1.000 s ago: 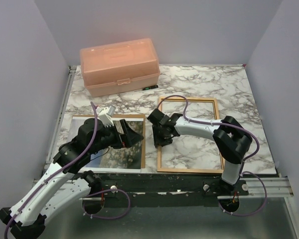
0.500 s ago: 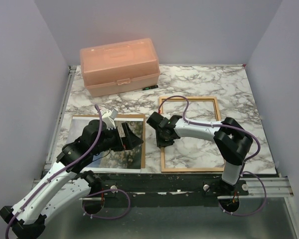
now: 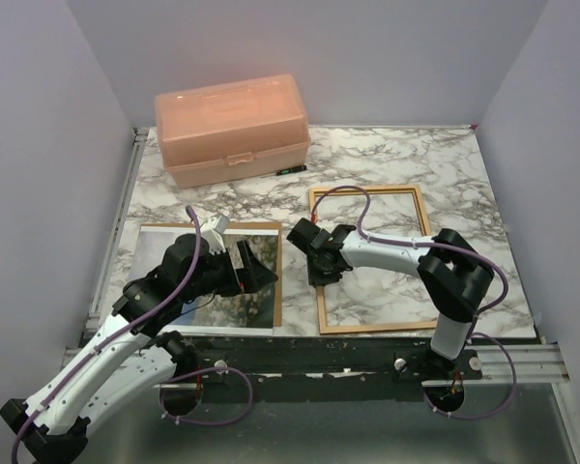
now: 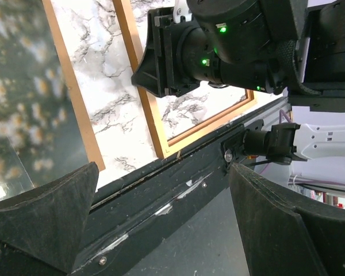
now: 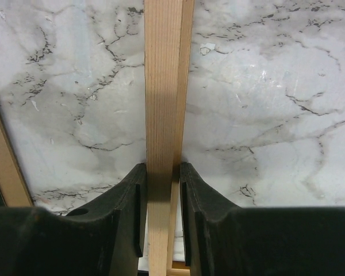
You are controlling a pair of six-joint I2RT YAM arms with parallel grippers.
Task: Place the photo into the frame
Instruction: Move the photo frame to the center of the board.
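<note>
Frame [image 3: 391,188] nudged askew, left rail pinched between right fingers [image 5: 126,207]; left fingers [image 4: 46,213] wide apart, empty.

Right tool [image 5: 161,168] closed onto left rail of frame [image 5: 161,86]; frame near end slid right on bench [image 3: 396,155].

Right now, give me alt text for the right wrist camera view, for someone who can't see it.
The right hand clamps its two black fingers on one rail of the thin orange-brown wooden frame. The rail runs up the middle of the view, across the white marble-patterned table.
</note>
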